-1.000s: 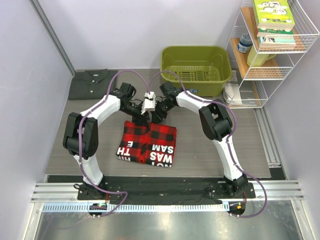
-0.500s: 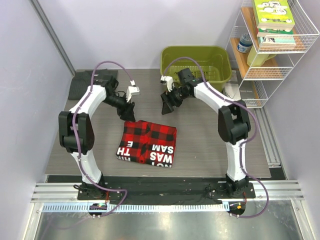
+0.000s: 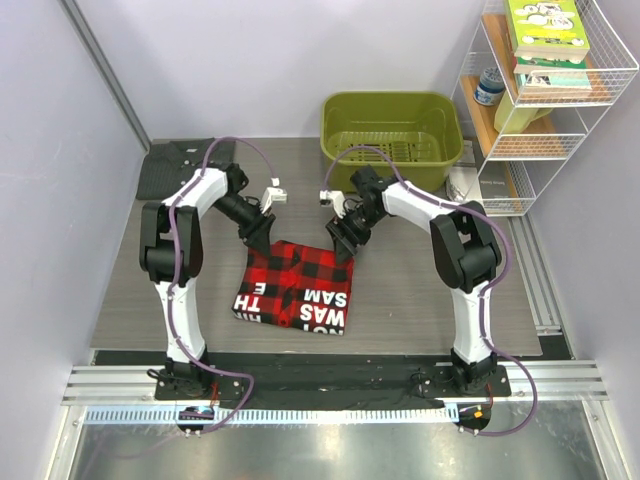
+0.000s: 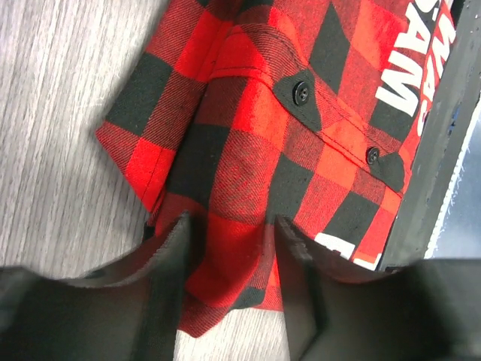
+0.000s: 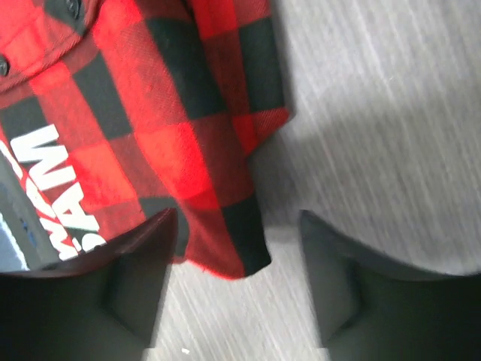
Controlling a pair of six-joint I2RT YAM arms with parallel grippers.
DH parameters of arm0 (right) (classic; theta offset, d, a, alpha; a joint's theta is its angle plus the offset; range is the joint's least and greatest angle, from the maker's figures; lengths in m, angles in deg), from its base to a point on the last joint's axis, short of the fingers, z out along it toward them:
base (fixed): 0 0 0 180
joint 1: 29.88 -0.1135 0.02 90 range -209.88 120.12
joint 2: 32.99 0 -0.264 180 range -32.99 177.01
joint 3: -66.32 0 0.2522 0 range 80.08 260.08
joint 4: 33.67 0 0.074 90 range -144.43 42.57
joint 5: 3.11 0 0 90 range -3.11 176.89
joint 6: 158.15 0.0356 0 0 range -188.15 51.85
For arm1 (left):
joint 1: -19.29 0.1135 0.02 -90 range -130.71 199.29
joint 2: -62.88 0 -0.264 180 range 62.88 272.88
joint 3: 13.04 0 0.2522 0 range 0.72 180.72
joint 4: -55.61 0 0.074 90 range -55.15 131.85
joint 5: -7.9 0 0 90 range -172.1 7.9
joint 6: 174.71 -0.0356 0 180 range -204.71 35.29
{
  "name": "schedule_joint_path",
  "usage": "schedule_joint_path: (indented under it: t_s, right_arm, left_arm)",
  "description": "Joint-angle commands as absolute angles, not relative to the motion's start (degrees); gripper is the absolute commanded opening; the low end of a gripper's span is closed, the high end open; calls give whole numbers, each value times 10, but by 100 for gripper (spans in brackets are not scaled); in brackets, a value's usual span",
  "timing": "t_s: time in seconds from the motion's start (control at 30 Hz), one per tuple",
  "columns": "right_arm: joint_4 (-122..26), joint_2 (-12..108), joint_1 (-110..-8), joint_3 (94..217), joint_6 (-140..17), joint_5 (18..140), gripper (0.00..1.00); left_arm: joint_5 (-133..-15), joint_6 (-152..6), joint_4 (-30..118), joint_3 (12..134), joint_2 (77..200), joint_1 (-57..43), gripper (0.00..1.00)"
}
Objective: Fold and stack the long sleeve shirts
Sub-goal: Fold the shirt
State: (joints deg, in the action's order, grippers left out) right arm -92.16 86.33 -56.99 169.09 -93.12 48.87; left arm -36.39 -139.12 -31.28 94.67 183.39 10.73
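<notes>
**Both pincers loose over the plaid shirt**

Here's the plaid shirt [image 3: 295,285], red and black, folded into a neat block in the middle of the overhead frame. It lies flat on the grey counter [image 3: 420,300], with white lettering [image 3: 318,312] along its lower edge.

The left pincer [image 4: 231,229] hangs over the shirt's upper left corner, jaws parted and nothing caught. In its own camera the cloth rises in a rounded fold between the two dark fingers [image 4: 169,286], and two black buttons [image 4: 301,92] show toward the upper right.

The right pincer [image 5: 237,222] sits over the upper right corner, jaws spread wide and released. Its camera shows the shirt's corner at left and centre, bare counter at right. Whether any fingertip brushes the fabric, I can't tell.

The grey shirt [image 3: 180,165] lies folded in the upper left of the overhead frame, well apart from the plaid one.

A green tub [image 3: 392,135] stands at top centre. A wire rack [image 3: 560,130] carrying books [image 3: 545,25] fills the upper right.
</notes>
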Motion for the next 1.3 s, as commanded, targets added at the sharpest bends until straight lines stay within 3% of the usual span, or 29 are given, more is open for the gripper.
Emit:
schedule_joint_path:
  t_s: [0.0,0.1,0.2,0.37,0.53,0.77,1.07,1.1,1.13,1.17,1.2,1.27]
  right_arm:
    - [-967,840,-569,1698,-977,471,50]
    - [-996,837,-567,1725,-994,473,10]
    - [-1065,834,-565,1765,-1008,465,1]
    - [-1048,858,-568,1740,-1012,508,1]
    - [-926,916,-566,1734,-979,624,1]
    - [-865,972,-567,1846,-959,701,1]
    - [-870,888,-568,1839,-906,644,27]
    - [-878,875,-568,1837,-900,622,26]
    - [-878,870,-568,1832,-894,615,28]
    - [-878,865,-568,1824,-886,608,37]
    - [-878,862,-568,1820,-879,604,38]
    - [-875,863,-568,1814,-873,601,38]
  left_arm:
    - [-368,-1393,-329,958,1831,107,39]
    - [-362,-1384,-337,963,1825,107,25]
    - [-348,-1373,-350,968,1817,107,10]
    - [-390,-1301,-280,959,1842,107,7]
    - [-481,-1173,-165,964,1891,107,10]
    - [-547,-1071,-108,967,1898,109,14]
    - [-483,-1053,-82,930,1818,133,26]
    - [-470,-1071,-97,933,1810,134,26]
    - [-461,-1073,-108,938,1807,135,18]
    - [-459,-1070,-120,948,1805,135,12]
    - [-456,-1073,-147,955,1801,135,7]
    - [-459,-1069,-163,949,1794,135,4]
